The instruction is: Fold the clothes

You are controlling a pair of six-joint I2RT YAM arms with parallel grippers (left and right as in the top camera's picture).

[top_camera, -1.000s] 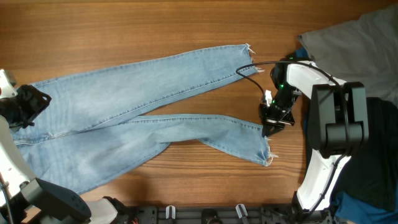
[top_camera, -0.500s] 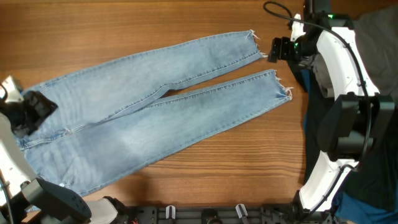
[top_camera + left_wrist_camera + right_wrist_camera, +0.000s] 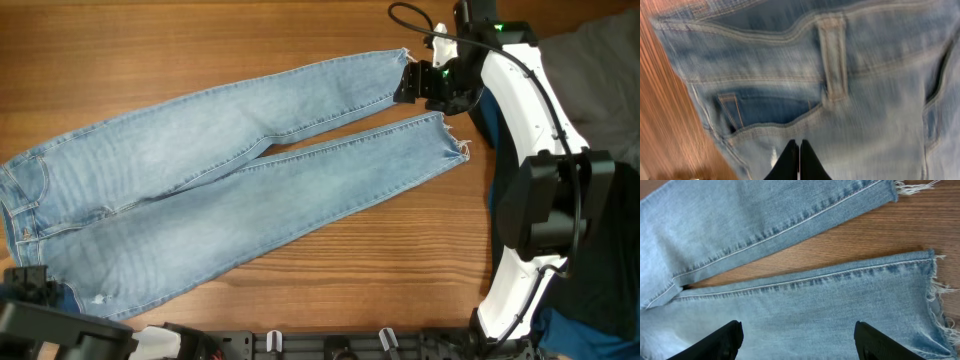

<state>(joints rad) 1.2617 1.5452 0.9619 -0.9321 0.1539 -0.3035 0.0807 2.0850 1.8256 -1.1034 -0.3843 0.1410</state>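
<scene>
Light blue faded denim jeans (image 3: 230, 190) lie flat and unfolded on the wooden table (image 3: 250, 30), with the waistband (image 3: 15, 205) at the left and both legs running diagonally toward the far right. The legs lie side by side, parted by a narrow wedge of bare wood. The far hem (image 3: 398, 72) and near hem (image 3: 455, 138) are both frayed, and a small white spot (image 3: 98, 298) shows near the near-left edge.

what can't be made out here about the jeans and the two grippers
Left wrist: motion blur smears the jeans; whether the left gripper, jaws shut, touches the denim is unclear.
Right wrist: the waistband lies outside the frame.
</scene>
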